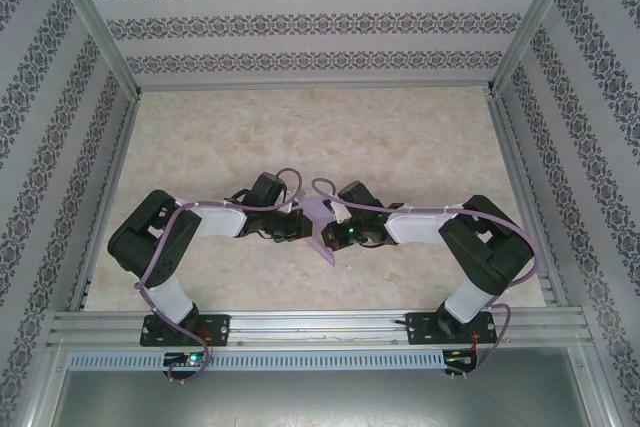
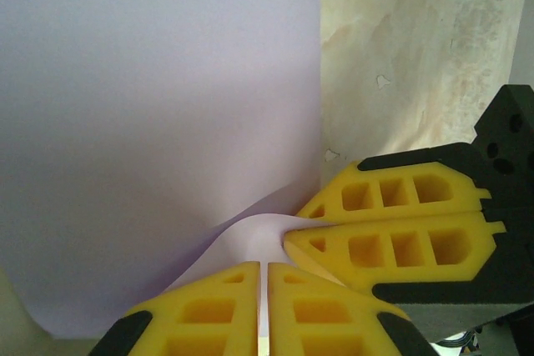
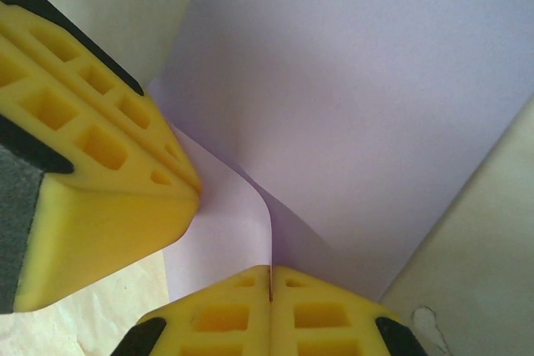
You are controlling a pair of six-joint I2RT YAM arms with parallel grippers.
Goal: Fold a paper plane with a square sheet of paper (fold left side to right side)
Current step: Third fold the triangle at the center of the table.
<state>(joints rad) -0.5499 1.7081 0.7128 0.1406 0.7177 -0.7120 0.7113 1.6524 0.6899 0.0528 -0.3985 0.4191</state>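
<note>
While both arms stretch inward over the middle of the bench (image 1: 400,147), the left pincer (image 2: 265,285) is slightly open, its yellow fingers (image 2: 209,310) a little apart on the near edge of the lilac sheet of paper (image 2: 158,122); a thin pale sliver of it shows in the seam between them. Ahead of this pincer the sheet spreads out plain and unmarked, and beyond the sheet's straight edge, ahead and to the pincer's right, the mottled beige bench surface shows. Just right of the left pincer's tips the right pincer (image 2: 302,224) lies sideways, closed, nipping the same curled-up bit of paper. From the right wrist, that pincer's own fingers meet with no gap, and the paper's curved edge runs down into their seam; the left pincer sits just to their left, its tips against the sheet. Whether the rest of the sheet lies flat on the bench or is lifted cannot be told. From above, the sheet sits between the two pincers, touching both, with one pointed corner poking out toward the arm bases
</note>
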